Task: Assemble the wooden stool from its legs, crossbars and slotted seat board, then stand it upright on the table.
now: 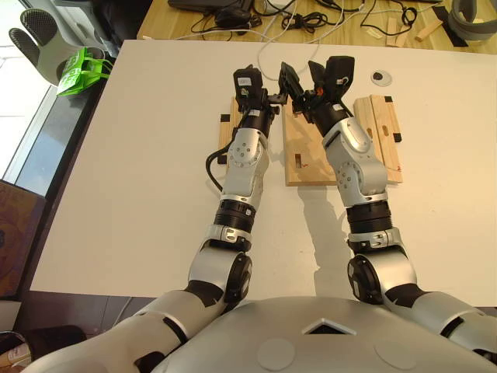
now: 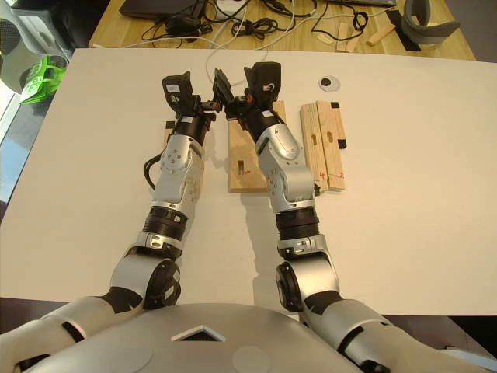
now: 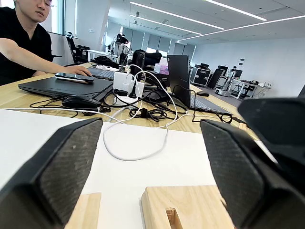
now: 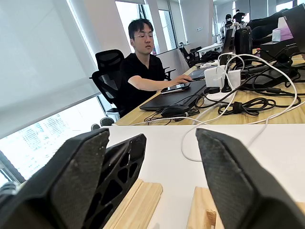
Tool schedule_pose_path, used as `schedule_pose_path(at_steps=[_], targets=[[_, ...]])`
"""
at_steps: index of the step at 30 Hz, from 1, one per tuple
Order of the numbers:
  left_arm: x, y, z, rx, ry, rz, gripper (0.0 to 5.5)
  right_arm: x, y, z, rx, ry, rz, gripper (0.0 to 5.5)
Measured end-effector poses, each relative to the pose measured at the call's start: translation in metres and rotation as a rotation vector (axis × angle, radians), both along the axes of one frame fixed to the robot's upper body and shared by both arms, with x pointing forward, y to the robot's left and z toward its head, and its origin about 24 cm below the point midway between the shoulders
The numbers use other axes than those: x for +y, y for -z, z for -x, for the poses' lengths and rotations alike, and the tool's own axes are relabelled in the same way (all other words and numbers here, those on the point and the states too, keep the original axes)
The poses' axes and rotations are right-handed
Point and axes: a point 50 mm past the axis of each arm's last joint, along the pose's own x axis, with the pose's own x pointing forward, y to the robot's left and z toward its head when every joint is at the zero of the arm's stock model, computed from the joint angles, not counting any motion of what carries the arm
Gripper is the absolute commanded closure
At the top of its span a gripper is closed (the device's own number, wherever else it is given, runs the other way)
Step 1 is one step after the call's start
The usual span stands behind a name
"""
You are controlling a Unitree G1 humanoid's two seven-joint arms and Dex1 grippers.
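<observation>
**Q:** Which step was in hand, and how was it best carried out?

**A:** By all appearances, the first pick, since no part was joined. The slotted board (image 1: 304, 148) lay flat on the table (image 1: 140, 155), with its far end beneath and between both sets of jaws. Recommended procedure: descend with one gripper only, straddle the board's edge squarely, close on its thickness and lift level. The two grippers stood nearly touching. The idle one should therefore be drawn aside first, to prevent a finger clash.

**Q:** How did the jaws stand?

**A:** The left gripper (image 3: 152, 162) was spread wide with its pads (image 3: 66, 167) facing. It held nothing and touched nothing, and board ends showed below the gap. The right gripper (image 4: 152, 181) was likewise wide apart and empty, hovering well above the wood.

**Q:** Where were the remaining parts?

**A:** Two narrower slotted boards (image 1: 379, 136) lay side by side, outboard of the right jaws. Another wooden piece (image 1: 225, 136) lay outboard of the left jaws, partly hidden under the arm. Whether these were legs or crossbars could not be told.
</observation>
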Motion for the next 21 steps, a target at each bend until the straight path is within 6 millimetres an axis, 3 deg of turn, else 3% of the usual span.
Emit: schedule_pose_path(at_steps=[10,17,21], targets=[[-0.003,-0.004,-0.001,0.014,0.044,0.062,1.72,-0.003,-0.007,-0.005,-0.011,0.032,0.001,2.13],[0.027,-0.031,-0.005,-0.013,-0.012,0.037,1.72,-0.026,-0.012,-0.009,0.045,0.135,-0.059,2.13],[0.013,-0.021,0.004,0.006,0.034,-0.108,1.72,-0.026,-0.015,-0.008,0.038,0.135,-0.062,2.13]])
